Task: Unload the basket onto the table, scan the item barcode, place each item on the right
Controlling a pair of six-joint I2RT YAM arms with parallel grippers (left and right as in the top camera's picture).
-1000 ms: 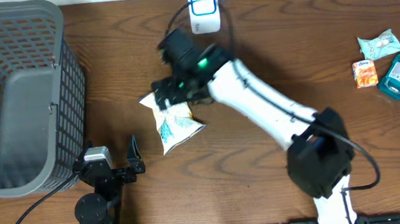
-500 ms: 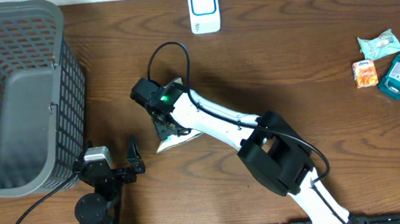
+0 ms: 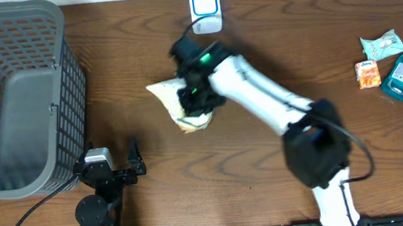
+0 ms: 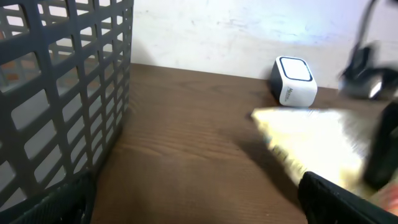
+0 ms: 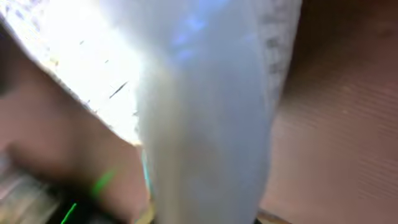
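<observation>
Looks like the pick-up step is basically done: the right gripper is pinching the pale snack bag around mid-table, a bit near and left of the white scanner at the far edge. The left gripper sits spread wide at the near left by the basket, holding nothing. Next I'd guess the bag has to go far toward the scanner and get turned so the barcode faces it, but everything's too blurry to tell which side that's on
</observation>
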